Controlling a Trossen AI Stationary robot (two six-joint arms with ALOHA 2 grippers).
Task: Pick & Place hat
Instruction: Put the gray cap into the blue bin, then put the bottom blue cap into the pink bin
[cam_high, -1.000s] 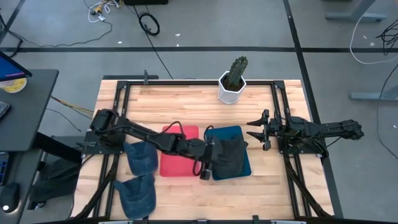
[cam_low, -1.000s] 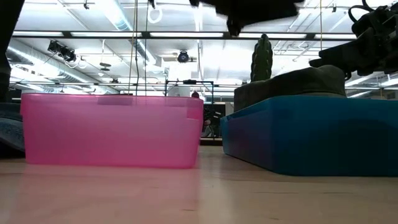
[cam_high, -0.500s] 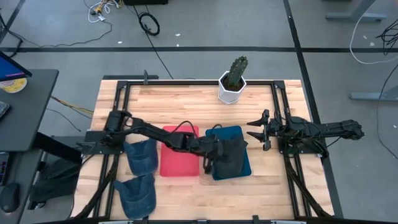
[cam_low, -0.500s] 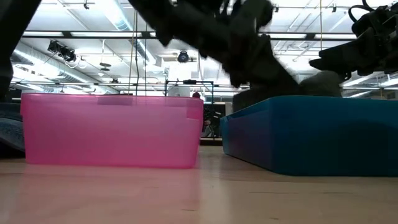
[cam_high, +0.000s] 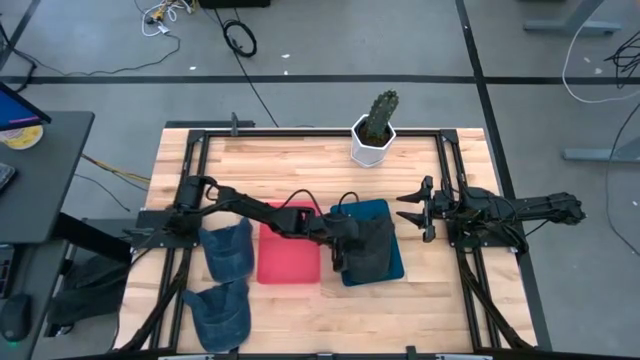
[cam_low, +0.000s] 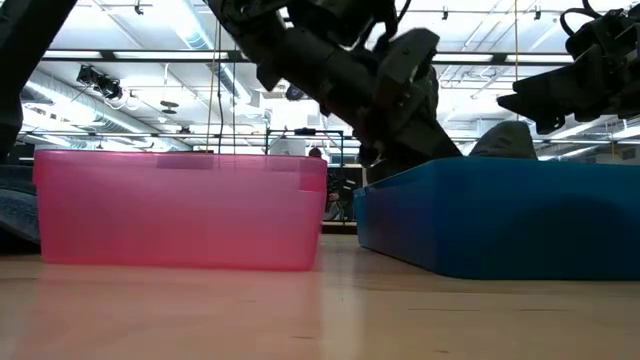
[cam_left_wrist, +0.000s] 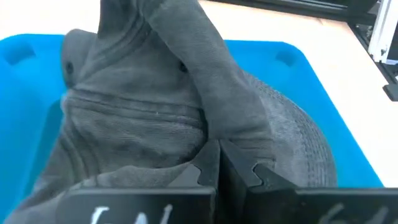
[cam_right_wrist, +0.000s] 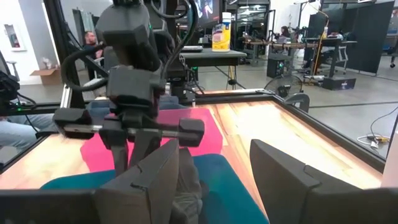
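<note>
A dark grey hat lies crumpled in the blue bin. The left wrist view shows the hat filling most of that bin. My left gripper reaches across the pink bin and is down on the hat, shut on it. In the low view the left gripper dips behind the blue bin's wall. My right gripper waits open to the right of the blue bin, its fingers spread halfway. My left gripper pinches a raised fold of the grey hat between its two fingers, near the hat's middle. The fingers slant down from the table's left side. The rest of the hat lies slack in the blue bin.
Two denim hats lie at the table's left, near the pink bin. A cactus in a white pot stands at the far edge. Bare wood lies along the near edge. A seated person shows beyond the table.
My left gripper has come down from above the blue bin onto the grey hat and shifted slightly toward the far edge. The hat's broad hump above the bin's rim has sunk on the left side; only a peak on the right still shows.
</note>
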